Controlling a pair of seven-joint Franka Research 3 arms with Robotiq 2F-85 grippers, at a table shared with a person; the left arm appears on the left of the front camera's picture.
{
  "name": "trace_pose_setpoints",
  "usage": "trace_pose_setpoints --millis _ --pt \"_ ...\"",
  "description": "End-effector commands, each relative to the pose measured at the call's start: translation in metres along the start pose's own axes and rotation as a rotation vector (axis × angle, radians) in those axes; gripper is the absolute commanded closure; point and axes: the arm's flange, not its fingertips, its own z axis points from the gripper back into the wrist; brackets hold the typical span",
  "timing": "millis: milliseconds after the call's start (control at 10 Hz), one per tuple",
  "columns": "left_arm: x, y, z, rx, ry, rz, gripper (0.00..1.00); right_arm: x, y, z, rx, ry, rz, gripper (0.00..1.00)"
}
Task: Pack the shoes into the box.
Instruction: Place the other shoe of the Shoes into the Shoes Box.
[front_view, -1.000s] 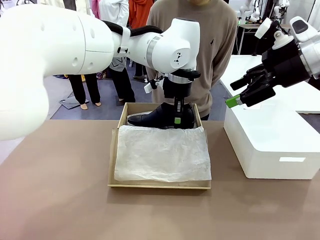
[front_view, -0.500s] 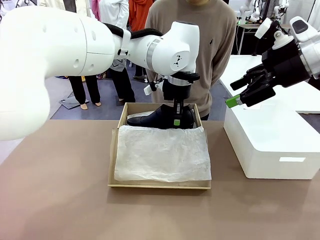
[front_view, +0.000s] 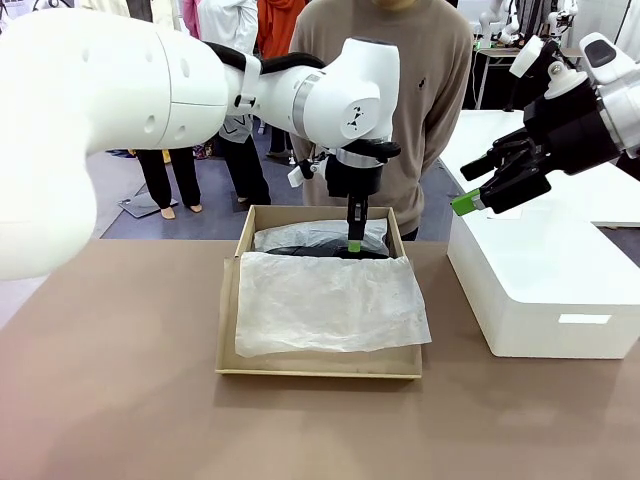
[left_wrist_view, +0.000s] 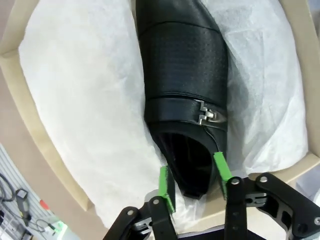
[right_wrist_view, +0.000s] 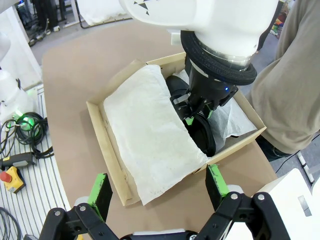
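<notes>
So the box sits mid-table with plenty of bare surface in front of it and off to its left. On its right there's just a narrow strip of free surface before the big white box. A person stands right up against its far wall, so not much room back there. The left fingers point straight down into the far right corner of the box. They're partway open, one green pad on each side of the heel, close to the leather, but I can't tell if they actually touch it. One black shoe lies flat on crumpled white tissue along the far wall of the box. Its heel is close to the right wall, its toe points at the left wall, and the strap and small metal buckle face up. The near half of the box is covered by a loose sheet of tissue paper, and whatever's under it is hidden. The right fingers hang up high to the right of the box, over the white box and well apart from the shoe. They're spread wide with nothing between them.
</notes>
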Motion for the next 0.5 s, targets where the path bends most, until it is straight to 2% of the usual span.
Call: trace_pose_setpoints --millis 0,300,400 --pt "0.002 0.004 0.020 -0.041 -0.054 0.059 0.00 0.000 -0.003 -0.002 0.014 -0.023 0.019 0.00" --pt "0.014 0.004 0.038 -0.075 -0.039 0.075 0.00 0.000 -0.003 -0.002 0.014 -0.023 0.019 0.00" --pt "0.028 -0.002 0.031 -0.020 0.040 0.013 0.00 0.000 -0.003 -0.002 0.014 -0.023 0.019 0.00"
